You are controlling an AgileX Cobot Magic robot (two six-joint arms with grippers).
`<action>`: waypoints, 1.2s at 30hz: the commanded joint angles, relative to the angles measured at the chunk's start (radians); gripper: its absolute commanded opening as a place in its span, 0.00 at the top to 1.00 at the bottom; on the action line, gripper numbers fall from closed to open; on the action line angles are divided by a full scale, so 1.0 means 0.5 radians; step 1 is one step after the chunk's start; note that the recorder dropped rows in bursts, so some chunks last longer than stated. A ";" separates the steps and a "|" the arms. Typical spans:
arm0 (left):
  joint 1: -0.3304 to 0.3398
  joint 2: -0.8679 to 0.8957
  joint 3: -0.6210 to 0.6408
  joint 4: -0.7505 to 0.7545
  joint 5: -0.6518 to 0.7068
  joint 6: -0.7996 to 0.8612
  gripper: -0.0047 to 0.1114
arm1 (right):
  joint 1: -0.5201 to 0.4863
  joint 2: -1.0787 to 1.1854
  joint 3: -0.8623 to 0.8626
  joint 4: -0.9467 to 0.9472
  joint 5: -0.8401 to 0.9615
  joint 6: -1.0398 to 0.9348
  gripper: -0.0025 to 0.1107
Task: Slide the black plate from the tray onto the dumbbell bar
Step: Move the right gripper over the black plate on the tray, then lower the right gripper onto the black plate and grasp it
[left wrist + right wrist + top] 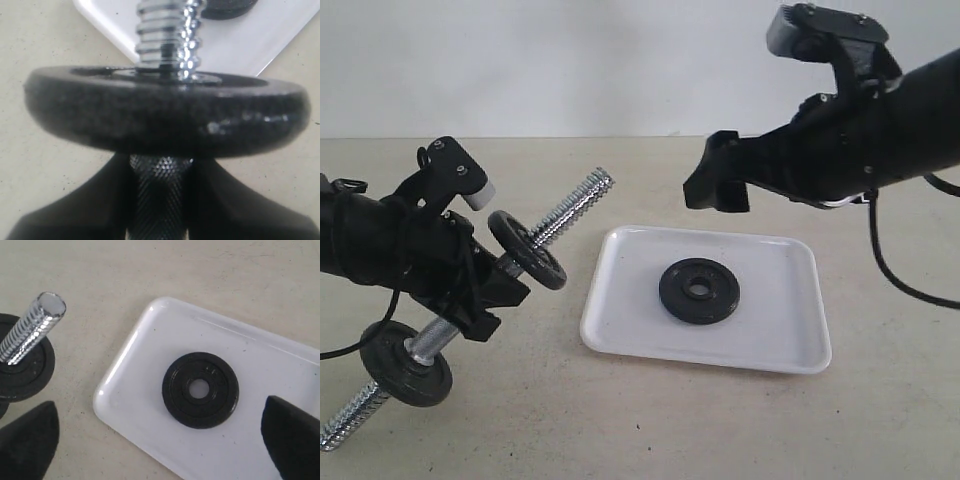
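Tray (775,335) on the worktop (620,425) has the black plate (699,292) lying flat near its middle; right tool (716,187) hangs above, jaws spread wide; left tool (490,293) is clamped on the dumbbell bar (570,212), tilted up.

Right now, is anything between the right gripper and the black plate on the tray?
Nothing visible. The right gripper hangs open above the black plate, which lies alone in the tray. The dumbbell bar points a bare threaded end toward it.

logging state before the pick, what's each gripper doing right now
left gripper: closed on the dumbbell bar
right gripper: open, holding nothing
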 commanded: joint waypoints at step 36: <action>-0.005 -0.095 -0.050 -0.077 -0.115 -0.044 0.92 | 0.185 0.986 -0.480 -0.764 -0.161 1.226 0.05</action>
